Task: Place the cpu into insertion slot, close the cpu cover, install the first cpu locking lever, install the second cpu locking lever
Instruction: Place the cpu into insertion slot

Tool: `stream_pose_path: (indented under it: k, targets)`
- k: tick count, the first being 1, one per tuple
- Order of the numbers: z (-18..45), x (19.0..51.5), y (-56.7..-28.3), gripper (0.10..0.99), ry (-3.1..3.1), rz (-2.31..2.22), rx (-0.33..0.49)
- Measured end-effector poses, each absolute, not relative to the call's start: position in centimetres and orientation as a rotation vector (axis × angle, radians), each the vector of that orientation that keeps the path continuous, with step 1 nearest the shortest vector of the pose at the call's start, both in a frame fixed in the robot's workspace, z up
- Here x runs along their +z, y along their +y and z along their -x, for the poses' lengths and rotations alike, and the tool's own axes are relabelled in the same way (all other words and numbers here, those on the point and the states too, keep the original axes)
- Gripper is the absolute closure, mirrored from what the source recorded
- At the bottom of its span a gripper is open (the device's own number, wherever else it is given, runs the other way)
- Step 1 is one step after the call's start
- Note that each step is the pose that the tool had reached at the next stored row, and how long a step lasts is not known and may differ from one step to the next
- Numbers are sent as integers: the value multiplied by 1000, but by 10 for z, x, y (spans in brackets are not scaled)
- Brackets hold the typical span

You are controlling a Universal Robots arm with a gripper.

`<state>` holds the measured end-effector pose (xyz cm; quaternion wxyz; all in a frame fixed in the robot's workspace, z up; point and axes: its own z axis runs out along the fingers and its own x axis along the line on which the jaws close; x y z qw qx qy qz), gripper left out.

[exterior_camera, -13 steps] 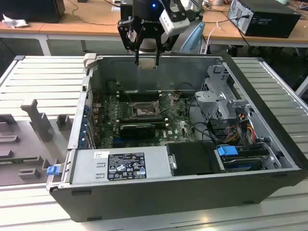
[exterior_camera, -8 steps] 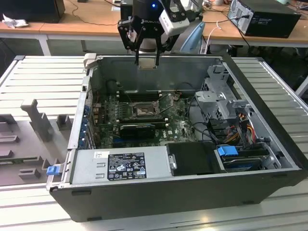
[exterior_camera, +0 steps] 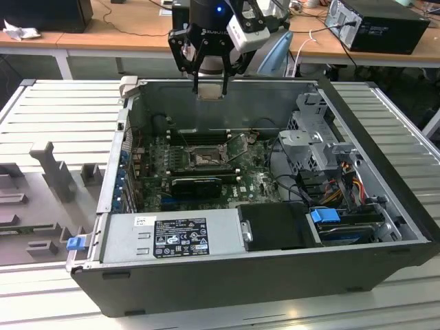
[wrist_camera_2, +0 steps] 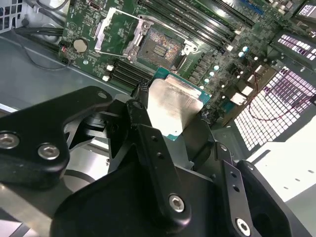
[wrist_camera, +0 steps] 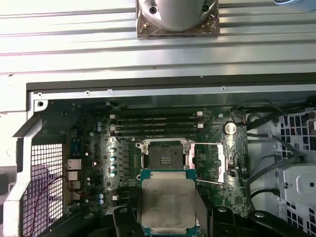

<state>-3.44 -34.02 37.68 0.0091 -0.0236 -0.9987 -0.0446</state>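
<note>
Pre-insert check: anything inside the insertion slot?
No chip: the insertion slot shows bare contacts, cpu cover swung open. In the first wrist view the held cpu hides its near edge.

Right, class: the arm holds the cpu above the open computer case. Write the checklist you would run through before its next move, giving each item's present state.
1. cpu clamped in the pincer: ok.
2. insertion slot empty: ok.
3. cpu cover swung open beside the slot: ok.
4. cpu's corner marks matched to the slot: cannot tell.
5. cpu seated in the slot: not ok; it hangs high above the computer case.
</note>
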Motion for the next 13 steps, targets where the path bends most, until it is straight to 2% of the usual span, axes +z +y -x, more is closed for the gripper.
stream_pose_path:
  k: [13]
  targets:
    - [34, 377, -340, 557, -3119, 154, -140]
